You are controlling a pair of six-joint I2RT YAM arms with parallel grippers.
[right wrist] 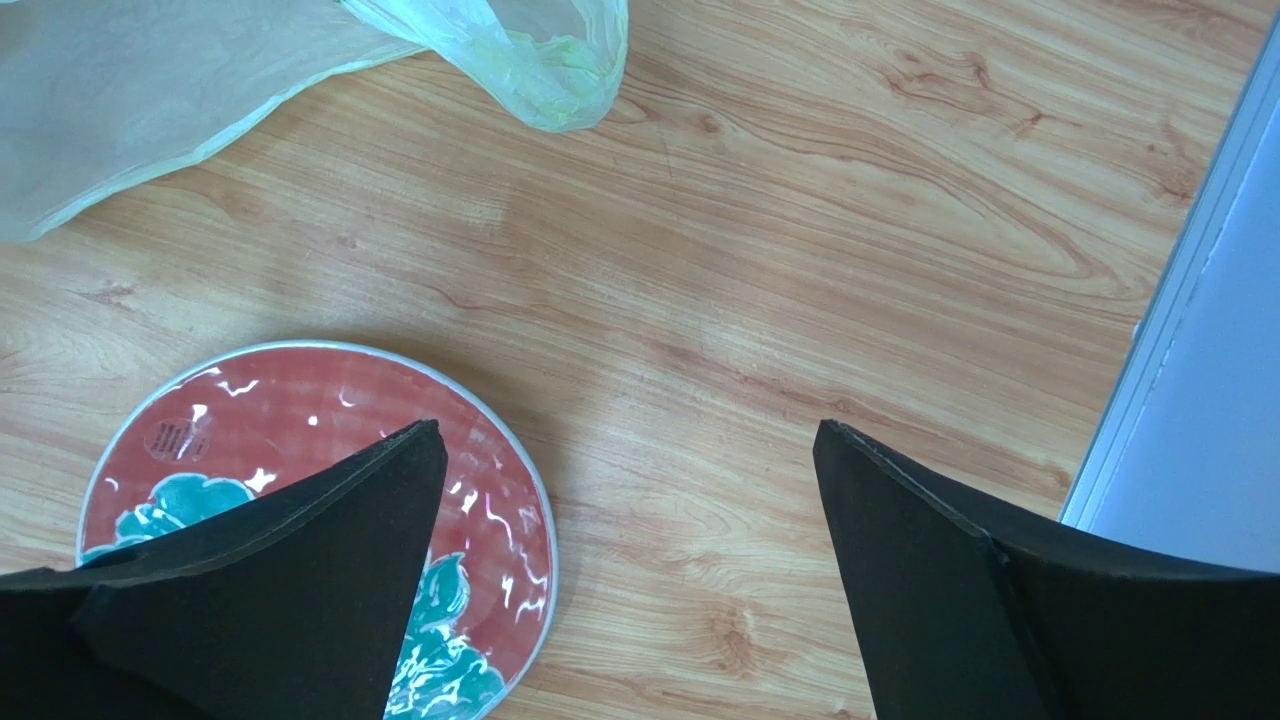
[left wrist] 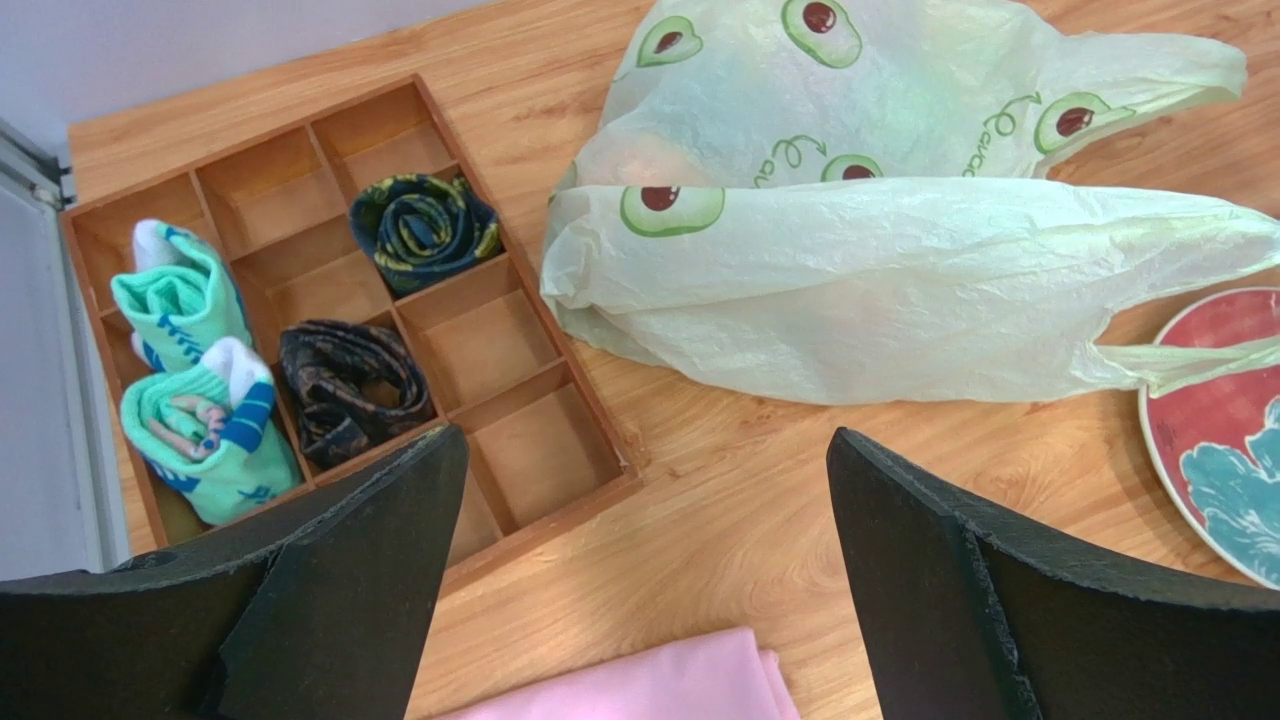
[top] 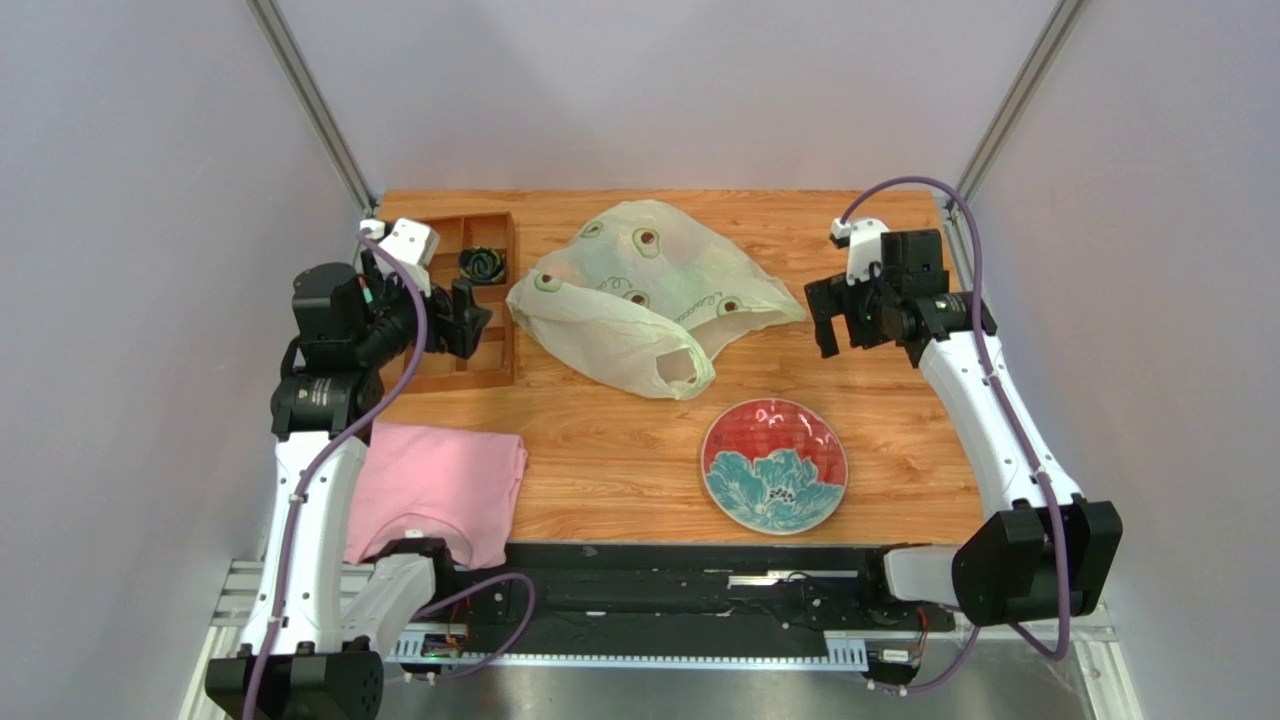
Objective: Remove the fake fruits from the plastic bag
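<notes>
The left gripper (left wrist: 643,443) has its fingers spread wide with nothing between them. It hangs over the near end of a wooden divider tray (top: 505,300), which sits at the desk's far left corner. The right gripper (right wrist: 630,435) is also fully spread and empty, above bare wood by the right edge, on the far half.

The desk (top: 631,450) is a pale orange wood-grain board. Plain grey-lilac walls close it in, and a metal post (top: 316,105) rises at each far corner. The tray holds rolled socks (left wrist: 181,360), some mint green and some dark. A folded pink cloth (top: 443,480) lies at the near left corner. A round red-and-teal flowered plate (top: 774,465) sits close to the near edge, right of centre.

The plastic bag (top: 646,293) lies from the middle of the far edge in towards the desk's centre, between the two grippers and touched by neither. It is thin, crumpled, translucent yellow-green film printed with halved avocados. It is slumped and puffy, with one handle loop reaching towards the plate. A faint peach tint shows through one wall, but its contents cannot be made out.
</notes>
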